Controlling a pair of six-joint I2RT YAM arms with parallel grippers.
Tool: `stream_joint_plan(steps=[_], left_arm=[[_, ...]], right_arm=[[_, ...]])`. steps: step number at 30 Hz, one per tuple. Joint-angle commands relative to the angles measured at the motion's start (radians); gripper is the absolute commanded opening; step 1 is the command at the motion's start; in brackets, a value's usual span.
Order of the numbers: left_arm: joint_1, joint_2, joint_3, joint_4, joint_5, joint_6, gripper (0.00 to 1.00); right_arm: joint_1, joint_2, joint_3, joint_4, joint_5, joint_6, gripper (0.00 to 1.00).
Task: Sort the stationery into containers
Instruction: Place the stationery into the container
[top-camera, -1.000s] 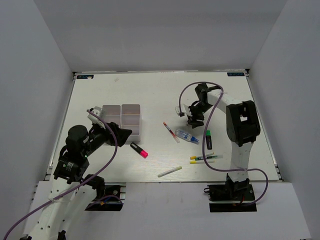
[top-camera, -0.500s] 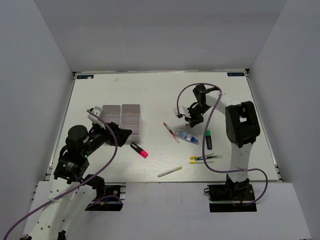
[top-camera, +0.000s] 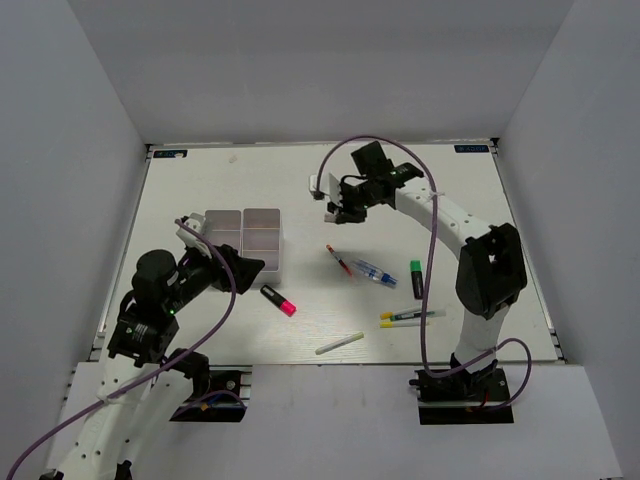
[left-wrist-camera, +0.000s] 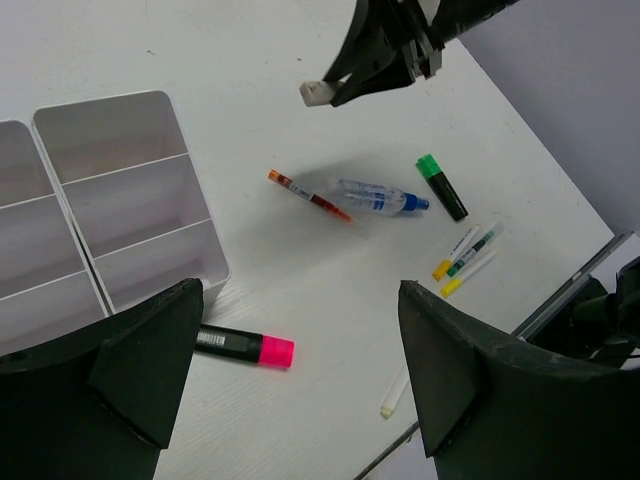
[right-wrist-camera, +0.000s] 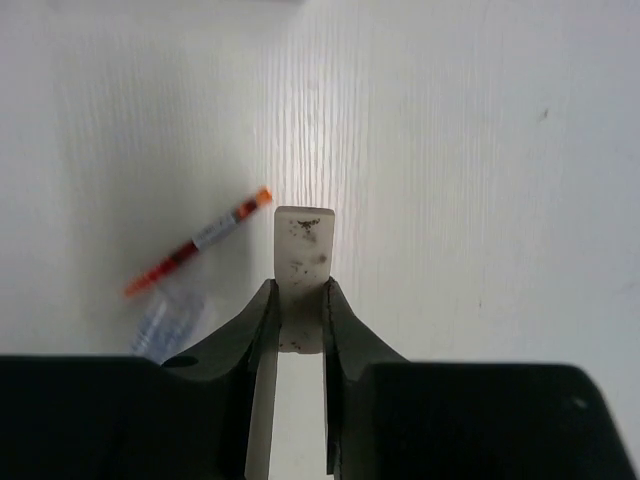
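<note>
Top view: the containers (top-camera: 243, 231) were seen left of centre on the bench (top-camera: 250, 180). The left tool (top-camera: 250, 268) was held at their near right corner, fingers spread apart, nothing between them. A pink-tipped highlighter (top-camera: 279, 300) lay just beside that corner. Right of it were laid out the red pen (top-camera: 338, 259), the clear-blue tube (top-camera: 375, 272) and the green-tipped highlighter (top-camera: 417, 279). The yellow-capped markers (top-camera: 410, 318) lay nearer the front, and the white stick (top-camera: 340, 343) nearest the front edge. The right arm (top-camera: 440, 215) was stretched over the far middle of the bench, well apart from the containers. Its grip held a small white block.

Left wrist view: the left tool's two fingers were seen wide apart at the bottom corners. The containers were at the left, with the pink-tipped highlighter just below them. The pen, tube, green-tipped highlighter and markers were spread to the right. The right arm's end hung at the top.

Right wrist view: the right tool (right-wrist-camera: 300, 292) was clamped on a small white eraser (right-wrist-camera: 303, 250), held upright above the bench, its top sticking out past the fingertips. The red pen was seen lower left of it, the tube blurred beneath that.
</note>
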Motion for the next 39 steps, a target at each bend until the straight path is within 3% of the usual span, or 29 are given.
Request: stream_joint_plan(steps=[1, 15, 26, 30, 33, 34, 39], left_arm=[[0.004, -0.02, -0.008, 0.016, 0.027, 0.016, 0.89], [0.004, -0.069, -0.008, 0.035, 0.054, 0.025, 0.89], [0.004, -0.078, -0.008, 0.035, 0.054, 0.025, 0.89], [0.004, -0.078, -0.008, 0.035, 0.054, 0.025, 0.89], [0.004, -0.078, -0.008, 0.035, 0.054, 0.025, 0.89], [0.004, -0.078, -0.008, 0.035, 0.054, 0.025, 0.89], [0.004, -0.078, -0.008, 0.035, 0.054, 0.025, 0.89]], right_arm=[[0.061, 0.016, 0.129, 0.039, -0.069, 0.217, 0.0], [0.258, 0.276, 0.552, 0.024, -0.086, 0.379, 0.02], [0.294, 0.411, 0.665, 0.13, 0.013, 0.444, 0.07], [0.293, 0.429, 0.662, 0.148, 0.056, 0.439, 0.12], [0.291, 0.428, 0.639, 0.153, 0.072, 0.432, 0.22], [0.294, 0.428, 0.636, 0.156, 0.075, 0.43, 0.3], [0.294, 0.423, 0.625, 0.147, 0.061, 0.424, 0.39]])
